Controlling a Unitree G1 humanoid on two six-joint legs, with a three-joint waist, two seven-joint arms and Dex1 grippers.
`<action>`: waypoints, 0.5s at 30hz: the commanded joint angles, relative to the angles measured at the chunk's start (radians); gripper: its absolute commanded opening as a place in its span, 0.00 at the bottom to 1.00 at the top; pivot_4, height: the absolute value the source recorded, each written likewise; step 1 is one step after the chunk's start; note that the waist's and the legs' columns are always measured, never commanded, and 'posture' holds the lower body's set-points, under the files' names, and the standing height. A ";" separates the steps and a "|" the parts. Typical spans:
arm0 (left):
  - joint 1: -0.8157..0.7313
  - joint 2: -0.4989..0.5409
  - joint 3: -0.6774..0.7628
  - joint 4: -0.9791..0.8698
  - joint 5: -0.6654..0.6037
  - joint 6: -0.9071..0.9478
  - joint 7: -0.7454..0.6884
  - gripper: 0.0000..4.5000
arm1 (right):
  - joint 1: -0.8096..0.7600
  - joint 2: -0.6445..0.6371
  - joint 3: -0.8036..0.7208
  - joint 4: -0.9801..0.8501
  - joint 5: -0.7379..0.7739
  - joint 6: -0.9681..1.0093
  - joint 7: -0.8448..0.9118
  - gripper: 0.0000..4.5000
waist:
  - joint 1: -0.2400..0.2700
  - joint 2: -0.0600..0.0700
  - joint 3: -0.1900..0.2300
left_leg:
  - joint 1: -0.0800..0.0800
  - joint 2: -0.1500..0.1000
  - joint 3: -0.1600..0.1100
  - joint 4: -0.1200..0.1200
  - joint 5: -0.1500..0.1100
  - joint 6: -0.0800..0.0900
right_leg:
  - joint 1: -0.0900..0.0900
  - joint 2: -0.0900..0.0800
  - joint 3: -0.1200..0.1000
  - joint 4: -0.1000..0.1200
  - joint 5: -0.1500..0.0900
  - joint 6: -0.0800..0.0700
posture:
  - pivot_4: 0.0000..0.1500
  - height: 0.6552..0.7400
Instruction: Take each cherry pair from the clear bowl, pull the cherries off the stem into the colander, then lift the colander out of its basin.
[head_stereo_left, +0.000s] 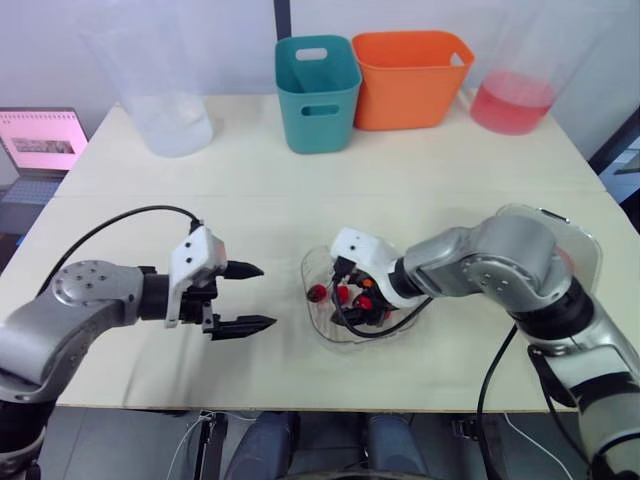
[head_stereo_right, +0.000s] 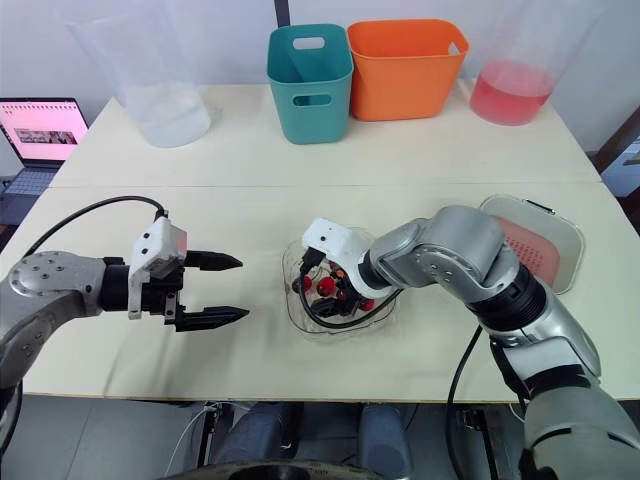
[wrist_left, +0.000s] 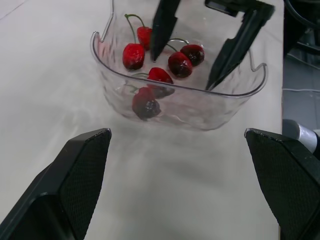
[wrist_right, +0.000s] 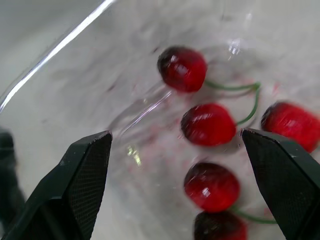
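The clear bowl sits on the table near its front edge, with several red cherries on green stems inside. My right gripper is down inside the bowl, open, its fingers straddling the cherries without closing on any. My left gripper hovers open just left of the bowl, pointing at it with nothing between its fingers. At the right side of the table the pink colander rests in its clear basin, partly hidden behind my right arm.
At the back of the table stand a teal bin and an orange bin. A clear jug with pink liquid is back right, a large clear container back left. A laptop sits beyond the left edge.
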 joint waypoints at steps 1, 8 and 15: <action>-0.008 0.012 0.016 -0.032 -0.019 0.006 0.006 1.00 | -0.024 -0.019 0.057 -0.030 -0.079 -0.055 0.049 0.97 | 0.000 0.000 0.000 | 0.000 0.000 0.000 0.000 0.000 0.000 | 0.000 0.000 0.000 0.000 0.000 0.000 | 1.00 1.00; -0.014 0.008 0.019 -0.033 -0.024 0.009 0.018 1.00 | -0.011 -0.010 0.119 -0.010 -0.189 -0.118 0.112 0.97 | -0.001 0.000 0.000 | 0.000 0.000 0.000 0.000 0.000 0.000 | 0.000 0.000 0.000 0.000 0.000 0.000 | 1.00 1.00; -0.026 0.002 0.012 -0.028 -0.026 0.004 0.031 1.00 | 0.006 -0.018 0.176 0.011 -0.296 -0.175 0.158 0.68 | 0.000 0.000 0.000 | 0.000 0.000 0.000 0.000 0.000 0.000 | 0.000 0.000 0.000 0.000 0.000 0.000 | 1.00 1.00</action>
